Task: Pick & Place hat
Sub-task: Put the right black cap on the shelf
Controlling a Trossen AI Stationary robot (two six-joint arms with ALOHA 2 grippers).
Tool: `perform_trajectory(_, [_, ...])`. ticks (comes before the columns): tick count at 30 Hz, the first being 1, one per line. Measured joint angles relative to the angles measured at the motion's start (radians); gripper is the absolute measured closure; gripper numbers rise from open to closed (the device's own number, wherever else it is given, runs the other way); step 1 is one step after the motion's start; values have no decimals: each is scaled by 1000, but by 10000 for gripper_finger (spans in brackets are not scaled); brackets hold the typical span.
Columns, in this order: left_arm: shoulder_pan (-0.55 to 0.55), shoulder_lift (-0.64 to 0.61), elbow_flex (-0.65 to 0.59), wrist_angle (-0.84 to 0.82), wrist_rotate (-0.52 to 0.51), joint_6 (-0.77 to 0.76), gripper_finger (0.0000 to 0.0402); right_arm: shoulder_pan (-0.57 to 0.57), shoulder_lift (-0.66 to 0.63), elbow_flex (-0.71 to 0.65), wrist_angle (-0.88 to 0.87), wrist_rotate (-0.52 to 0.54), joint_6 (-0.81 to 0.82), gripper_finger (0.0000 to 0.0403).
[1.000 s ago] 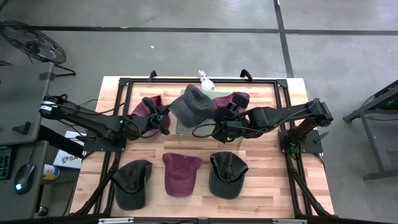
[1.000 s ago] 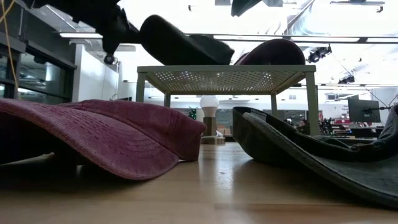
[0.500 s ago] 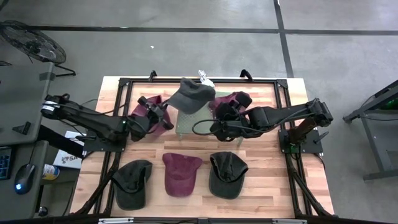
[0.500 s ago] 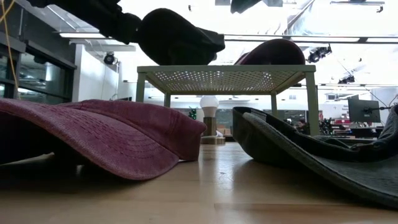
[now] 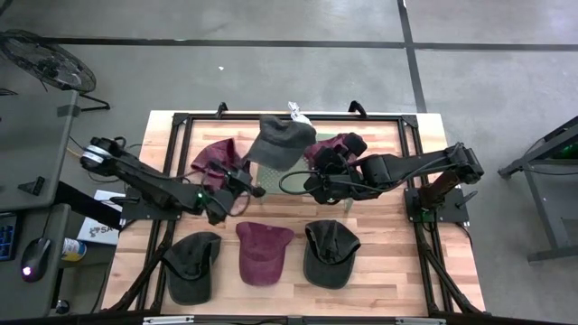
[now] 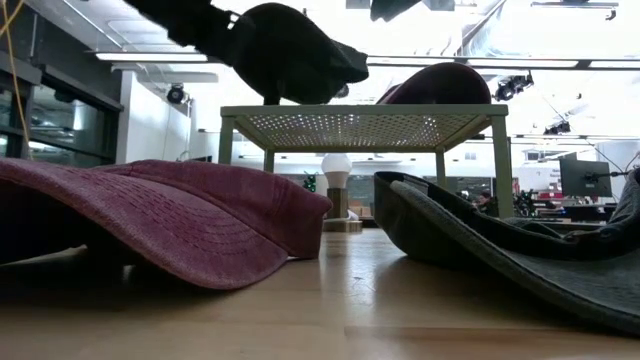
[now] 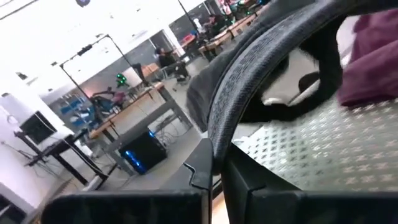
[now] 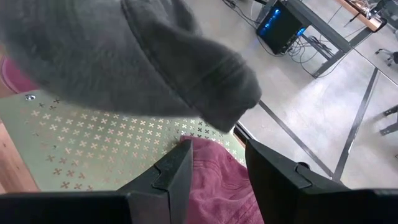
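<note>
Grey hat shifted, maroon hat beside

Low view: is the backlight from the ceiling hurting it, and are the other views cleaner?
Low view: bright ceiling lights wash out the top, so the grey hat above the mesh stand reads as a silhouette; the near maroon hat is soft. Left wrist view: white glare behind, close hat brim blurred. High view: evenly lit, sharp.
</note>
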Motion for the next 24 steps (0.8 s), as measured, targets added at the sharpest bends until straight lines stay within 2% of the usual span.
perform_trajectory(4, [-6,106,66,-2,-58,16,392,0,0,0,0,5,0,261])
perform_trajectory(13, [22,282,169,2,-57,62,392,1,0,0,-2,-16,0,261])
perform_trajectory(24, [55,313,176,-47,-56,71,392,1,0,0,-19,-43,-4,261])
